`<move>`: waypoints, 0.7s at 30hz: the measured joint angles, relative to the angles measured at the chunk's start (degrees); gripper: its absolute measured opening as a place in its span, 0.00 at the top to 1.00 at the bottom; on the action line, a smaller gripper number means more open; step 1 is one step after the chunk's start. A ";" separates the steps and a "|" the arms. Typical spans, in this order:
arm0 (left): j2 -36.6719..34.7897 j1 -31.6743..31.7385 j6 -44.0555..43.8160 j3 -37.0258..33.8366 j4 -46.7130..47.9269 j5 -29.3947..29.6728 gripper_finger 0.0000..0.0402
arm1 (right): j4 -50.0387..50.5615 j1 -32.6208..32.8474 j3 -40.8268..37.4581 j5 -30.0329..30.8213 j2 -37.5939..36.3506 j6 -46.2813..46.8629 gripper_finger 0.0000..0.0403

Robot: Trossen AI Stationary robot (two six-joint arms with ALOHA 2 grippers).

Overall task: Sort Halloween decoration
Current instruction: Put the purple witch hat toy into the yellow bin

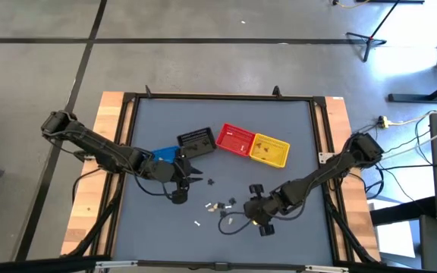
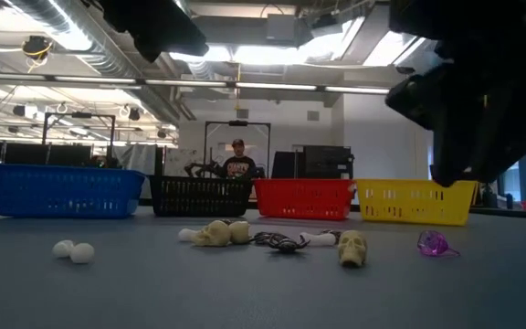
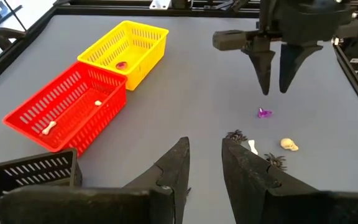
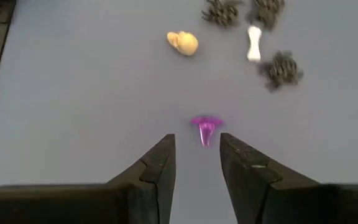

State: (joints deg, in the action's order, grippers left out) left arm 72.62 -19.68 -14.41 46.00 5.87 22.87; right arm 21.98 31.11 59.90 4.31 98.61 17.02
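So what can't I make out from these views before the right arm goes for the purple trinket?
- Blue basket, high view: the left arm covers most of it, contents hidden.
- Black basket, left wrist view: cut off by the edge.
- Piece in the yellow basket: too small to identify.
- Purple trinket: shape blurred.

Purple trinket [image 4: 205, 129] lies on grey mat, apart from others. Cream skull [image 4: 183, 43], white bone [image 4: 254, 42], dark spiders [image 4: 280, 70] scattered near it. Another white bone [image 2: 73, 250] off alone. Bone [image 3: 50, 128] in red basket, purple piece [image 3: 122, 65] in yellow basket.
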 joint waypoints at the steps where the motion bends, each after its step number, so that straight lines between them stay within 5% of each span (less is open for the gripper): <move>1: 0.00 0.00 0.00 0.00 0.00 0.00 0.78 | -0.78 0.00 0.00 0.14 0.27 -2.07 0.69; 9: 0.00 0.00 0.00 0.00 -0.05 0.00 0.78 | -2.73 0.00 0.00 0.00 0.79 -20.00 0.69; 21: 0.00 0.00 0.00 0.00 -0.31 0.00 0.78 | -5.22 -0.12 0.04 0.14 3.97 -26.52 0.69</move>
State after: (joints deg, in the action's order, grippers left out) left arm 72.62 -19.68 -14.41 46.00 5.56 22.87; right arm 16.77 31.00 59.94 4.45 102.57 -9.50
